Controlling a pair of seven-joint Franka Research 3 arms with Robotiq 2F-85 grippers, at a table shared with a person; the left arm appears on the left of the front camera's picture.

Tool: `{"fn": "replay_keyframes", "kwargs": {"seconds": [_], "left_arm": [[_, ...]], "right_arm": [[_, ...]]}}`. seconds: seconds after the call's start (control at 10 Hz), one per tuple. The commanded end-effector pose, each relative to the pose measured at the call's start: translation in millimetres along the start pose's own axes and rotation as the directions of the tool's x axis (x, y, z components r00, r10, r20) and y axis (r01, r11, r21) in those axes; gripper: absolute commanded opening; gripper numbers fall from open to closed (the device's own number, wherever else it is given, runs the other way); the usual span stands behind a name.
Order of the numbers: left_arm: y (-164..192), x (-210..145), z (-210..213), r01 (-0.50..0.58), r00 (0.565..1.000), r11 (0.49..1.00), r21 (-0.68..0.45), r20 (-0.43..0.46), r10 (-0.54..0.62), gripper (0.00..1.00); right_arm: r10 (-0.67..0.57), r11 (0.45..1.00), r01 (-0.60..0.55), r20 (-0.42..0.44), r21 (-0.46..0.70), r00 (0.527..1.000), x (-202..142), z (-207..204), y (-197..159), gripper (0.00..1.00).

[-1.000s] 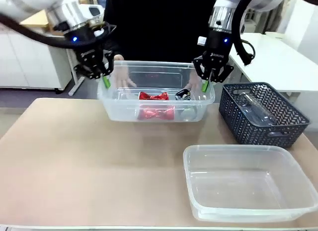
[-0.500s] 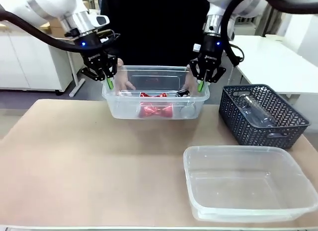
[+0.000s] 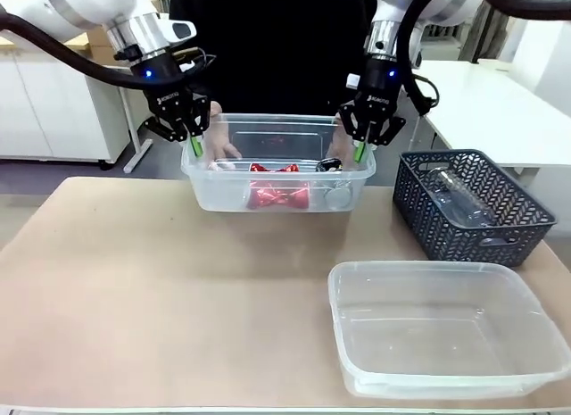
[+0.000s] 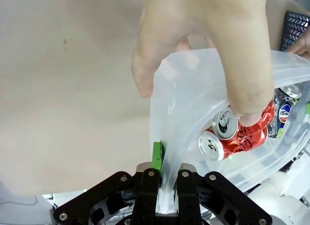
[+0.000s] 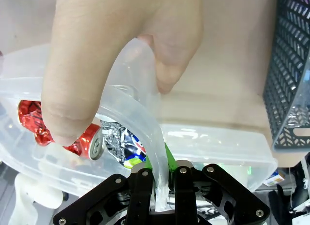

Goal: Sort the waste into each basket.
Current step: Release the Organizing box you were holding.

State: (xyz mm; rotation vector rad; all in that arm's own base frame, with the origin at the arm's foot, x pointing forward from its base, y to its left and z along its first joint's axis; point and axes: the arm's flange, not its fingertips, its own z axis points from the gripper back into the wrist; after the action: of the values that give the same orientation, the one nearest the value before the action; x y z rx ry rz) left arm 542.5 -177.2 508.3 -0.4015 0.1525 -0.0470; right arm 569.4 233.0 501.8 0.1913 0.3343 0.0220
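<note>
Cans (image 3: 278, 198), crushed red ones and a silver-blue one, lie in the far tub (image 3: 219, 196) at the table's 12 o'clock. Its long axis runs 9 to 3 o'clock. The left gripper (image 3: 193, 147) is clamped on the rim of the 9 o'clock end and the right gripper (image 3: 359, 151) on the 3 o'clock end. The person's hands (image 3: 220, 147) grasp the rim just beside each gripper. Whether the tub is off the table I cannot tell. The near tub (image 3: 419, 265) at 5 o'clock holds nothing. The lattice basket (image 3: 419, 223) at 3 o'clock holds a bottle (image 3: 457, 199).

Bright, even light; soft sheen on the clear tub (image 3: 219, 194); wrist-view edges warp.
</note>
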Motion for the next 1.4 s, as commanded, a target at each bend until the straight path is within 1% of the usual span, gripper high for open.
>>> {"fn": "replay_keyframes", "kwargs": {"seconds": [0.0,0.2,0.3,0.4,0.5,0.6,0.7,0.8,0.9,1.0,1.1,1.3], "left_arm": [[0,-5,5,0.000,1.000,1.000,-0.006,0.018,0.000,0.05],[0,-5,5,0.000,1.000,1.000,-0.006,0.018,0.000,0.05],[0,0,0,0.000,1.000,1.000,0.000,0.000,0.000,0.05],[-9,1,2,0.053,0.999,0.999,0.001,0.011,-0.053,0.64],[-15,1,2,0.069,0.998,0.998,0.014,0.008,-0.069,0.64],[-17,-1,2,0.058,0.998,0.998,0.023,0.016,-0.058,1.00],[-16,-5,3,0.045,0.999,0.998,0.032,0.025,-0.046,0.66],[-14,-9,6,0.038,0.998,0.999,0.033,0.044,-0.039,0.78],[-12,-12,8,0.032,0.998,0.999,0.027,0.058,-0.033,1.00],[-12,-16,9,0.036,0.997,0.999,0.022,0.068,-0.038,1.00],[-11,-20,10,0.034,0.996,0.999,0.021,0.079,-0.035,1.00],[-9,-29,8,0.021,0.996,0.999,0.029,0.091,-0.024,1.00]], "right_arm": [[0.001,1.000,-0.001,0.006,-0.002,1.000,-1,2,-1,0.05],[0.001,1.000,-0.001,0.006,-0.002,1.000,-1,2,-1,0.05],[0.000,1.000,0.000,0.001,0.000,1.000,0,0,0,0.05],[0.012,1.000,-0.015,0.106,0.022,0.994,-17,8,-8,0.64],[0.021,0.999,-0.029,0.186,0.038,0.982,-26,9,-9,0.64],[0.046,0.996,-0.062,0.246,0.058,0.968,-32,10,-10,1.00],[0.044,0.995,-0.066,0.278,0.070,0.960,-34,11,-11,1.00],[0.050,0.993,-0.082,0.317,0.090,0.947,-36,12,-12,1.00],[0.053,0.992,-0.088,0.345,0.087,0.937,-37,13,-12,0.87],[0.053,0.994,-0.086,0.374,0.072,0.926,-39,13,-12,0.96],[0.070,0.992,-0.105,0.395,0.069,0.916,-41,13,-14,1.00],[0.084,0.990,-0.120,0.382,0.073,0.920,-44,12,-18,1.00]]}}
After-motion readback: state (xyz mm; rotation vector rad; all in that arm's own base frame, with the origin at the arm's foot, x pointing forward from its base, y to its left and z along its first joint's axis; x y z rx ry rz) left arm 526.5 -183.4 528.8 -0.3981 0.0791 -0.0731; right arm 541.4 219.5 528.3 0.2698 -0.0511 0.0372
